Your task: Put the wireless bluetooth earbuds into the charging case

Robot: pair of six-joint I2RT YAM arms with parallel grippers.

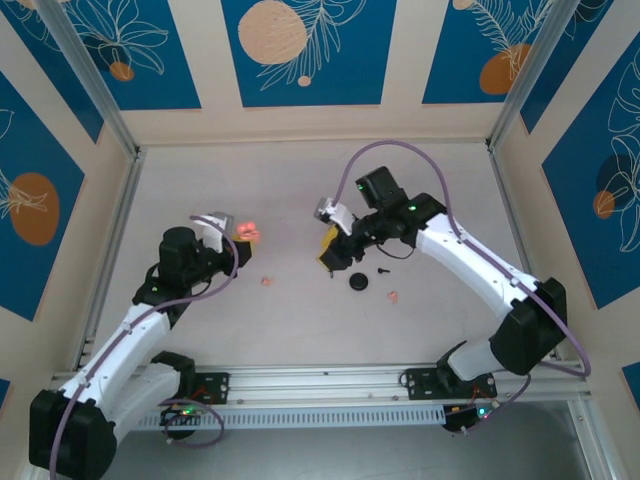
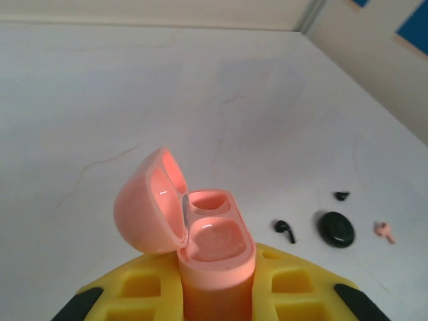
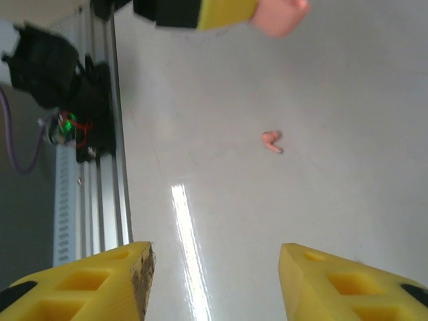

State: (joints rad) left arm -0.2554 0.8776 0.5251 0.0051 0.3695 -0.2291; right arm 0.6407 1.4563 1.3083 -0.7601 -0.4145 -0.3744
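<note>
Black disc (image 1: 358,283) on pale table (image 1: 280,180)

Salmon-pink charging case (image 2: 215,257) (brighter inside the lid), yellow left fingers (image 2: 144,284), black disc (image 2: 336,229), pale pink earbud (image 2: 384,231), seemingly black earbud (image 2: 285,230), blue wall panels (image 1: 300,50) with orange circles, white leaf outlines

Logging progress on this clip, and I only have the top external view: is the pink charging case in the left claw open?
Observer: Yes, the left wrist view shows the lid of the charging case swung open.
Operator: Anything seated inside?
Observer: No, both wells are empty.
Operator: Is the right claw carrying an earbud?
Observer: No, the right wrist view shows the right claw open, nothing between its fingers.
</note>
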